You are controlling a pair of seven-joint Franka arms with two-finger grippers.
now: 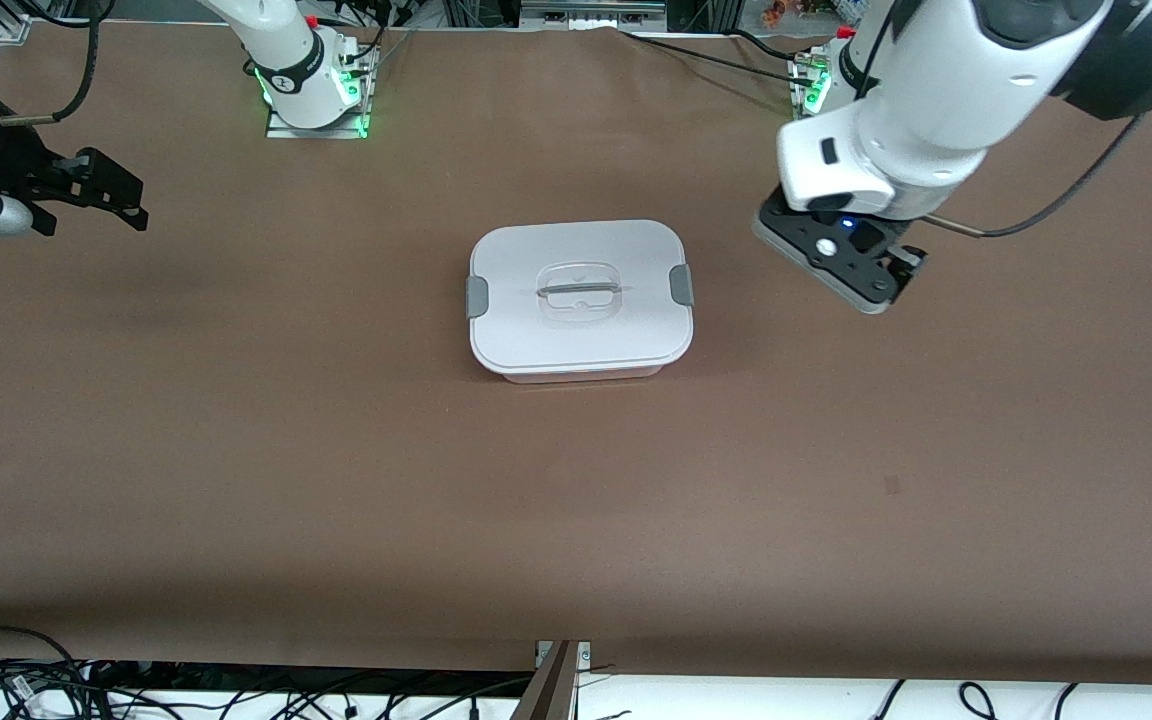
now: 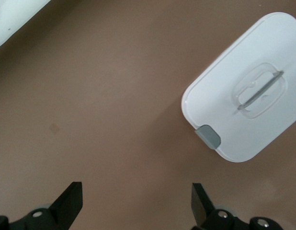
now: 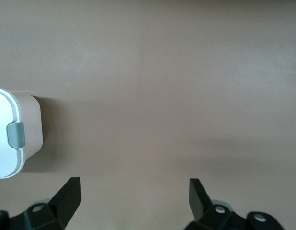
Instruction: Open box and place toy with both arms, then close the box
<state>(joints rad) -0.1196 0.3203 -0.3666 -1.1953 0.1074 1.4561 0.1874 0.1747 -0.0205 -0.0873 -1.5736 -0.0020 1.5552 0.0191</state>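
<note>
The box (image 1: 581,330) stands in the middle of the brown table with its white lid on, its grey side clips (image 1: 477,296) down and its clear handle (image 1: 579,290) on top. The toy is out of view. My left gripper (image 1: 896,270) hangs open and empty over bare table beside the box, toward the left arm's end. In the left wrist view it (image 2: 137,191) is apart from the box (image 2: 248,91). My right gripper (image 1: 126,200) is open and empty over the right arm's end of the table. Its wrist view (image 3: 134,189) shows the box's end (image 3: 30,124) with one clip.
The arm bases (image 1: 311,90) stand along the table's edge farthest from the front camera. Cables and a metal post (image 1: 556,680) lie along the nearest edge. A small dark mark (image 1: 891,485) is on the table surface.
</note>
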